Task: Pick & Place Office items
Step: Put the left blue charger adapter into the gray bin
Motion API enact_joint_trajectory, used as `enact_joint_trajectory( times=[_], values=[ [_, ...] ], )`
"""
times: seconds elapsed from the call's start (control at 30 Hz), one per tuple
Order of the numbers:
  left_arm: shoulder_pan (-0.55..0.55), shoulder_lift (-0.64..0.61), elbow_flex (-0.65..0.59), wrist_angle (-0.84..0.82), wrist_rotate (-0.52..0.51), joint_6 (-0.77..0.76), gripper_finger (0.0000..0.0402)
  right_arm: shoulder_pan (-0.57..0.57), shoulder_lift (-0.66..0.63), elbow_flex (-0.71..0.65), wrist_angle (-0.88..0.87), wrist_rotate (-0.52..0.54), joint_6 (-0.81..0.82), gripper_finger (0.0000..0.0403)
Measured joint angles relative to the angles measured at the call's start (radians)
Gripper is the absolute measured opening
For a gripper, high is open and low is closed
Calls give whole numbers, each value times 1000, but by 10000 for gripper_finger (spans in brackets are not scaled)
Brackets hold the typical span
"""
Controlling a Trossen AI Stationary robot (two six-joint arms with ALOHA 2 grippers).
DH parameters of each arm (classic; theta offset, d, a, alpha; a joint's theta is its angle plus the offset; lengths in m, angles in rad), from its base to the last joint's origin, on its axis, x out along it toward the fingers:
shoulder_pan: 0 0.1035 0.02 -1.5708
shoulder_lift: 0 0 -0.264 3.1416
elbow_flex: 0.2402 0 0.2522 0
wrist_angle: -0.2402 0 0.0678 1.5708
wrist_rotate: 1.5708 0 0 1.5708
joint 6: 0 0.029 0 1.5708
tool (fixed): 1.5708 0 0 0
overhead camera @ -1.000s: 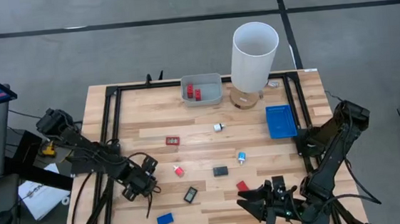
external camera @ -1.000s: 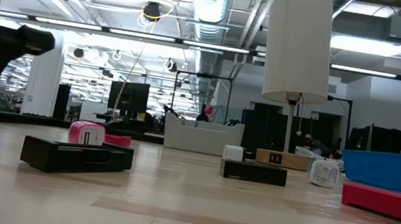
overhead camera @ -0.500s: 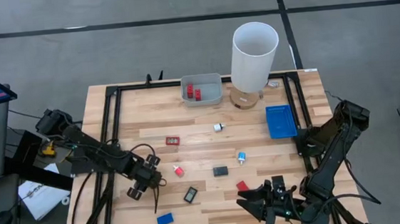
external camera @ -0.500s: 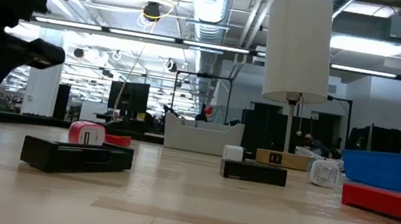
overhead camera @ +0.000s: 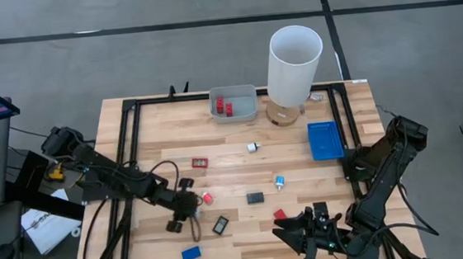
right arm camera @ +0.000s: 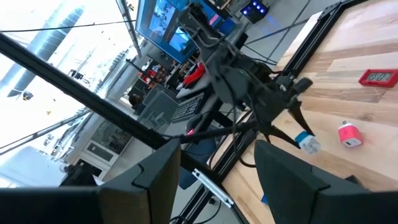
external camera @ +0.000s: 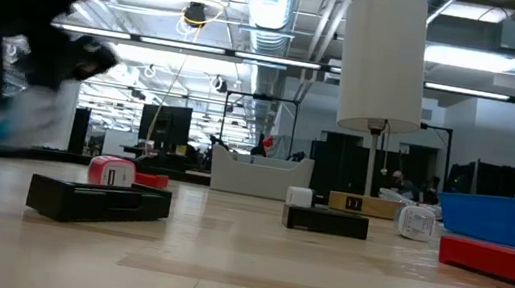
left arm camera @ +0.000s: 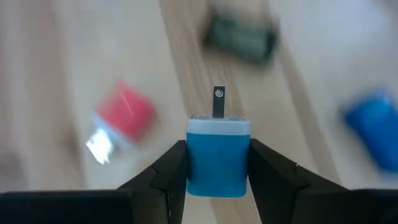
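Currently —
left gripper (left arm camera: 217, 163): clamped on blue-white plug adapter (left arm camera: 217, 155), lifted above table (overhead camera: 300, 153), 9 o'clock of pink adapter (overhead camera: 207, 198)
right gripper (overhead camera: 305, 238): parked near front edge, 5 o'clock; fingers apart, empty

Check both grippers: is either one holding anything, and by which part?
The left gripper holds a blue-and-white plug adapter, its fingers clamped on the two sides of the blue body, prong pointing away. The right gripper is open and holds nothing.
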Motion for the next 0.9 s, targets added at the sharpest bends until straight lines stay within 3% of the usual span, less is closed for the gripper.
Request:
enact_joint_trajectory(
  times=[0.2, 0.4, 0.63, 0.83, 0.9],
  values=[
    [131, 0, 153, 122, -105, -19, 133, -11, 0, 0, -12, 1, -1, 198],
    [389, 15, 300, 217, -127, -73, 134, -20, 0, 0, -23, 2, 0, 198],
    [700, 190, 519, 112, 63, -96, 133, -28, 0, 0, -45, 5, 0, 198],
    [829, 422, 794, -66, 107, 42, 133, -36, 0, 0, -50, 5, 0, 198],
    [874, 495, 880, -99, 164, 72, 133, -42, 0, 0, -50, 5, 0, 198]
  ],
)
